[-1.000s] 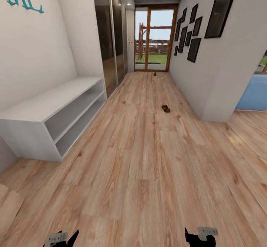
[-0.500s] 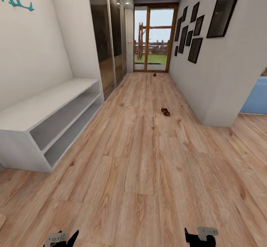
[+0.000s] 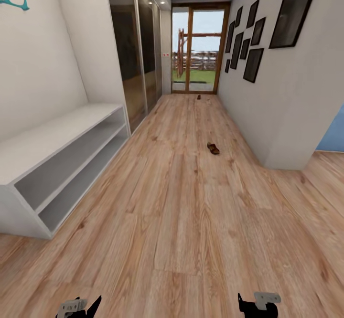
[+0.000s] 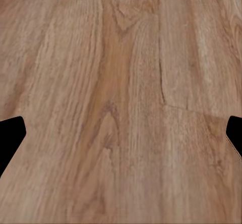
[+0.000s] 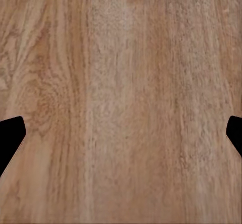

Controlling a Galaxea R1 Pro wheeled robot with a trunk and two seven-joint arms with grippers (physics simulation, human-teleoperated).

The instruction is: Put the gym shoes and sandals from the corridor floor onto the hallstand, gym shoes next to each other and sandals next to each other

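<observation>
Both tools, left [image 4: 121,138] and right [image 5: 121,138], hang spread, empty.

Bare corridor floor [image 3: 181,222] fills the middle and lower frame ahead of me, wide and open. At left stands the hallstand [image 3: 52,165], its two low shelves open toward the floor; a white wall corner [image 3: 282,132] juts in at right. One brown sandal [image 3: 213,148] lies mid-frame, another [image 3: 198,97] far off by the glass door [image 3: 196,48].

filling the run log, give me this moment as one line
phase: in transit | left gripper: open, empty | right gripper: open, empty | brown leather sandal: on wood-plank corridor floor ahead | pale grey-white shoe rack: shelves bare
</observation>
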